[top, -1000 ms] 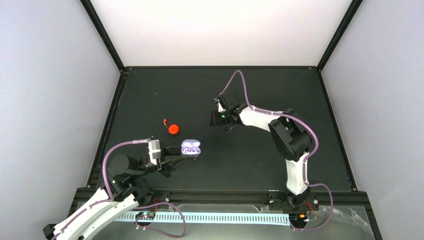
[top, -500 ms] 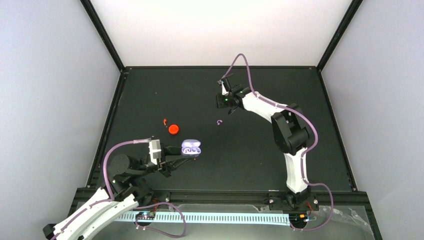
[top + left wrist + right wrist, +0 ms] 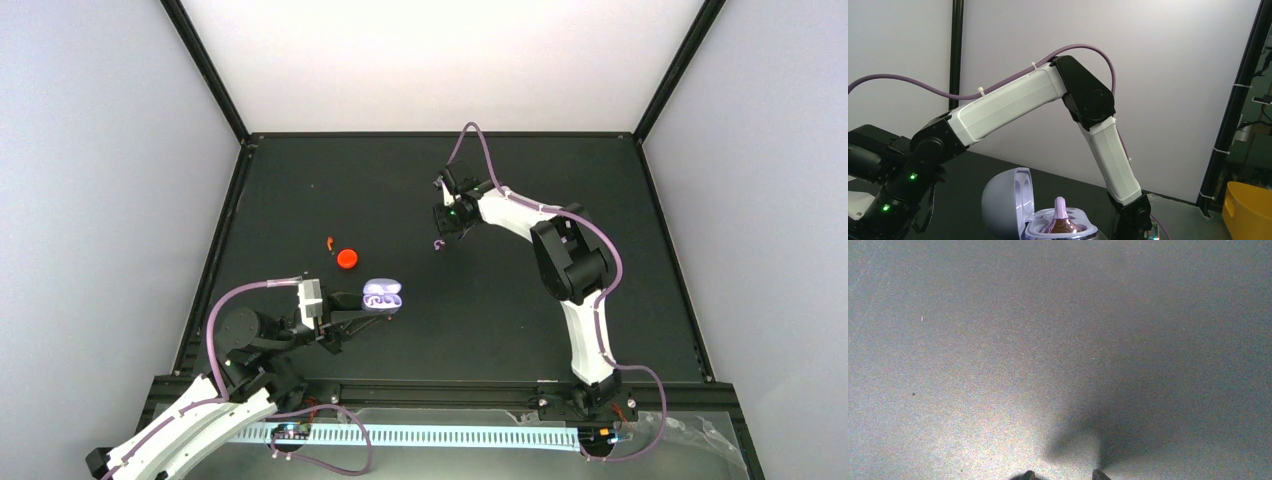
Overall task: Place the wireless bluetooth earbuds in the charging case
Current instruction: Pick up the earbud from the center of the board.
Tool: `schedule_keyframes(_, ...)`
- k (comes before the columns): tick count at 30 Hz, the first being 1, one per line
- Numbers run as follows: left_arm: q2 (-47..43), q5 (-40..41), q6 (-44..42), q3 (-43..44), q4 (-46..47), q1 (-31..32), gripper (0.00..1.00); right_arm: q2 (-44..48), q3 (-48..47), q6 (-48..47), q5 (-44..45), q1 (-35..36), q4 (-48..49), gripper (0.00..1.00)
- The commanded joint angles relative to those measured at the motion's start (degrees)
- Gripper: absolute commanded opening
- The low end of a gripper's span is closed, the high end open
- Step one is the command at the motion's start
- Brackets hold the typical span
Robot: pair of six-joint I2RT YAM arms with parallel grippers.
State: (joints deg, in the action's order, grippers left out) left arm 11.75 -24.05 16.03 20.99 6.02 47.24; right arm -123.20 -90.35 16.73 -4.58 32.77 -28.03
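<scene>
White shells and black joints make up the left arm (image 3: 190,425) and right arm (image 3: 588,345). Purple cables (image 3: 1080,46) follow both. A green light (image 3: 455,212) glows at the right arm's eleven-o'clock end.

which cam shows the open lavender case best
Left wrist: the lavender case sits close at the bottom edge, lid open, one bud standing inside. Top external shows it small in the left gripper. Right wrist shows only mat and the gripper's fingertips.

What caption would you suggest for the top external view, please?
Left gripper holds the open lavender case; right gripper hovers near a loose lavender earbud on the black table.
</scene>
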Motion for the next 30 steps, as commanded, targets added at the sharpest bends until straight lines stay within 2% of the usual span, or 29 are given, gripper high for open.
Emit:
schedule_keyframes(1,0.14,0.32,-0.46,1.19,0.66,-0.22,0.01,0.96,0.64,-0.73,-0.76,0.51,-0.56,0.30)
schedule_keyframes(8,-0.23,0.17,-0.24,1.15,0.65,-0.22,0.02,1.37,0.65,-1.24,-1.50,1.56,-0.79,0.33)
schedule_keyframes(30,-0.50,-0.17,-0.12,0.98,0.83,-0.22,0.02,3.05,4.51,-0.62,0.45,2.70,-1.83,0.15)
